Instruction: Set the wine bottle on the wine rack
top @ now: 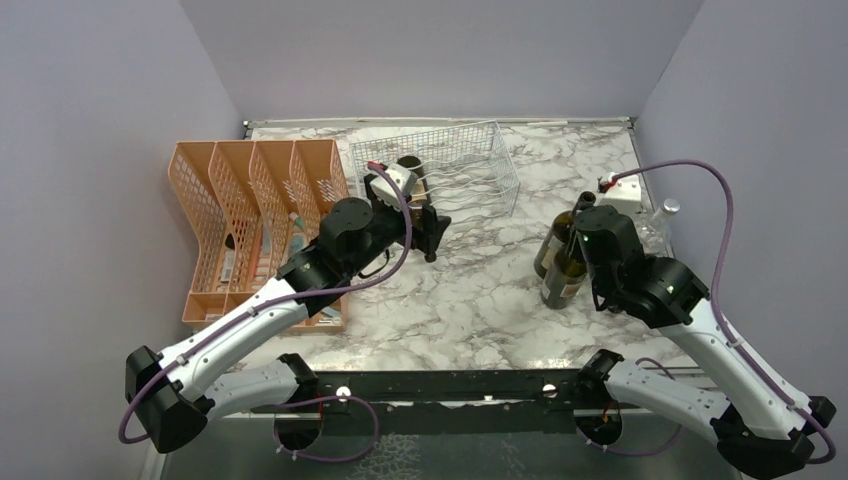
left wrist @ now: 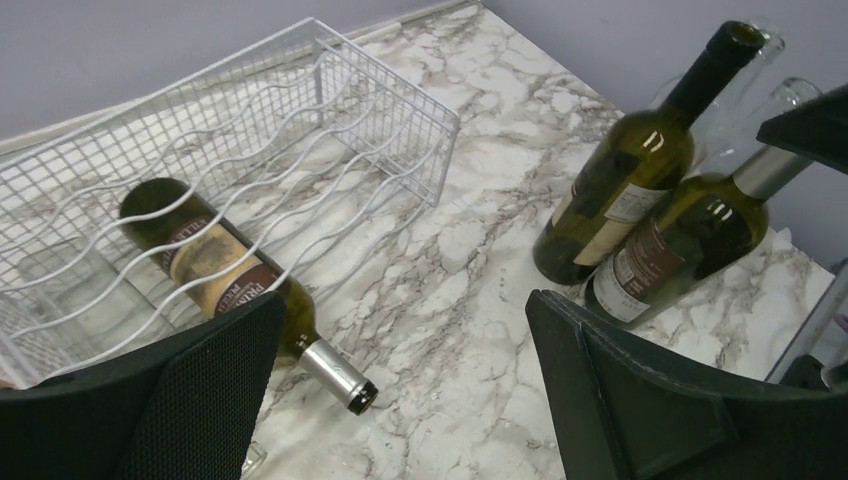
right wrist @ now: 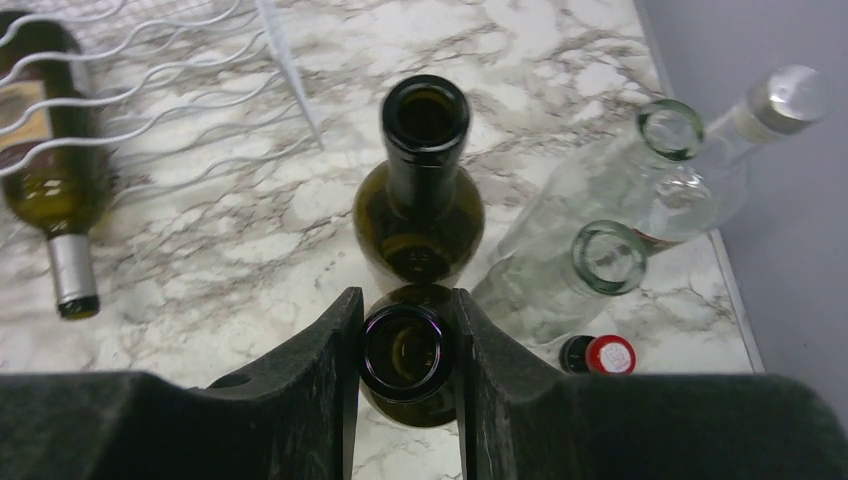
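My right gripper is shut on the neck of a dark green wine bottle, which stands about upright at the right of the table. A second green bottle stands just behind it. The white wire rack is at the back centre. One green bottle lies in its left cradle, neck pointing out over the front. My left gripper is open and empty above the table, just in front of the rack and close to that bottle's neck. In the top view it hovers at the rack's front left.
An orange mesh file organiser stands at the left. Clear glass bottles stand against the right wall beside the green bottles, with a small red-capped bottle near them.
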Controlling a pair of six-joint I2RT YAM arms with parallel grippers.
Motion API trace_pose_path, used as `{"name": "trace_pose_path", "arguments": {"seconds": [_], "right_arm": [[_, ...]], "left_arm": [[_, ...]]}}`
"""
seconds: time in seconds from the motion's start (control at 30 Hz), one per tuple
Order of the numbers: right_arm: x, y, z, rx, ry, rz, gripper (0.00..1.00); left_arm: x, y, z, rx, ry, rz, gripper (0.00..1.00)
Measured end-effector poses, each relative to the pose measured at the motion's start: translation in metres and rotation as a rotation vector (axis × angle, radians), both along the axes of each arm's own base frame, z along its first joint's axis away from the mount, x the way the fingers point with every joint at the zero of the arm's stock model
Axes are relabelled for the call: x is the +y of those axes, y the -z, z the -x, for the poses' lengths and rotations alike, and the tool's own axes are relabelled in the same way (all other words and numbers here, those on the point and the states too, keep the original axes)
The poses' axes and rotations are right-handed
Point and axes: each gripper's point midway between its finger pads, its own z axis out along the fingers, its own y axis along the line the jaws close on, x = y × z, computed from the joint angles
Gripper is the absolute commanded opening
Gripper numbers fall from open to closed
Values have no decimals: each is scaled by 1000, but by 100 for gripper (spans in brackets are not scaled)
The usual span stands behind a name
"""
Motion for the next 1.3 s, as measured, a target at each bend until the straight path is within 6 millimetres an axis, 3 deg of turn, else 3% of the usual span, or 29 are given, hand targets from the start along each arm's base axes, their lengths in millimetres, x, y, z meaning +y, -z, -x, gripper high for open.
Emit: {"name": "trace_pose_path", "arguments": {"seconds": [0.07, 0.33, 0.63, 0.8, 1.0, 1.3], "right_arm": [[11, 0, 0, 16, -86, 4, 1], [66, -11, 4, 42, -402, -71, 1], [108, -8, 5, 79, -596, -125, 1], [128, -15, 11, 81, -705, -160, 1], [150, -35, 25, 47, -874, -198, 1], [173, -55, 43, 28, -1073, -222, 1]], "left_arm": [[-6, 8, 2, -3, 33, 4, 99], [-39, 72, 23, 22, 246, -1, 99], [-89, 91, 44, 10, 460, 21, 99], [-111, 117, 67, 24, 618, -16, 99], [-115, 131, 83, 22, 712, -28, 99], [-110, 135, 83, -60, 702, -18, 99]]}}
